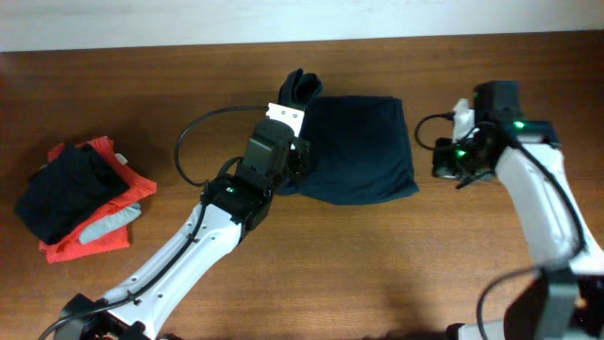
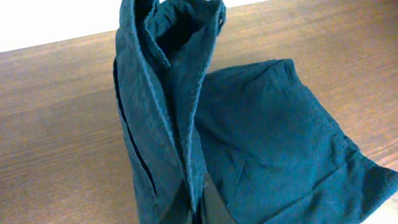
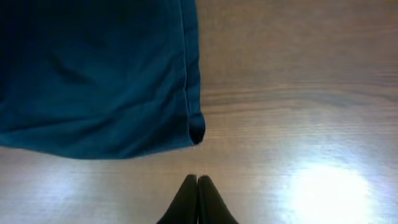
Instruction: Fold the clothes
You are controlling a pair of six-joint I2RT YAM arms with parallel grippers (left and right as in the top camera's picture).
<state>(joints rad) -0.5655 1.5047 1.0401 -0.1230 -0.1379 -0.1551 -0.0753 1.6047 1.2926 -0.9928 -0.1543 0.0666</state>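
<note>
The dark navy-blue garment (image 1: pixel 363 146) lies folded on the wooden table at centre back. Its left edge is lifted into an upright fold (image 1: pixel 302 87). My left gripper (image 1: pixel 293 156) is shut on that left edge; in the left wrist view the pinched cloth (image 2: pixel 168 106) rises straight up from the jaws (image 2: pixel 199 208), with the flat part (image 2: pixel 273 143) to the right. My right gripper (image 1: pixel 442 156) is shut and empty, just right of the garment. In the right wrist view its closed fingertips (image 3: pixel 198 182) sit over bare wood below the garment's hemmed corner (image 3: pixel 196 127).
A pile of other clothes sits at the left: a black garment (image 1: pixel 61 189) on red-orange (image 1: pixel 113 156) and grey (image 1: pixel 109 222) folded ones. A black cable (image 1: pixel 203 127) loops behind my left arm. The white wall edge (image 1: pixel 142 24) runs along the back.
</note>
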